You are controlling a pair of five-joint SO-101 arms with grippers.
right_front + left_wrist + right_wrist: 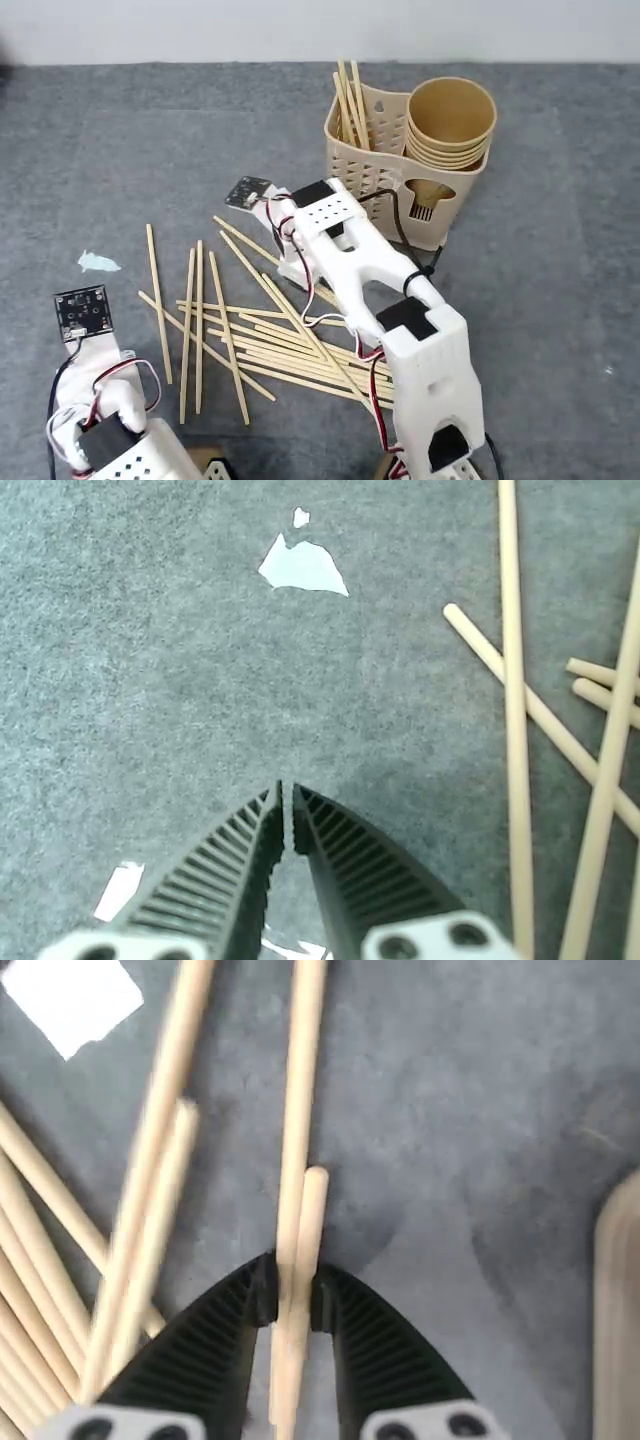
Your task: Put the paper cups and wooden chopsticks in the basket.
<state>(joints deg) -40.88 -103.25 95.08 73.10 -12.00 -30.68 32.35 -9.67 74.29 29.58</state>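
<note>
Chopsticks: two pale round wooden chopsticks (298, 1200) pinched by the right gripper (293, 1285), low over the fuzzy grey mat (480, 1110).
Done: stacked tan paper cups (452, 115) and a few upright sticks (350, 100) sit in the beige slotted plastic basket (375, 165).
Remaining: many smooth loose sticks (240, 335) scattered across that mat.
Left gripper (285, 800): ribbed black jaws pressed together, empty.

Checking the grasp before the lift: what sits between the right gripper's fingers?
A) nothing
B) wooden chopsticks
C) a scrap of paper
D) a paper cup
B: in the right wrist view, the right gripper is closed on wooden chopsticks that run out past its fingertips.
</note>
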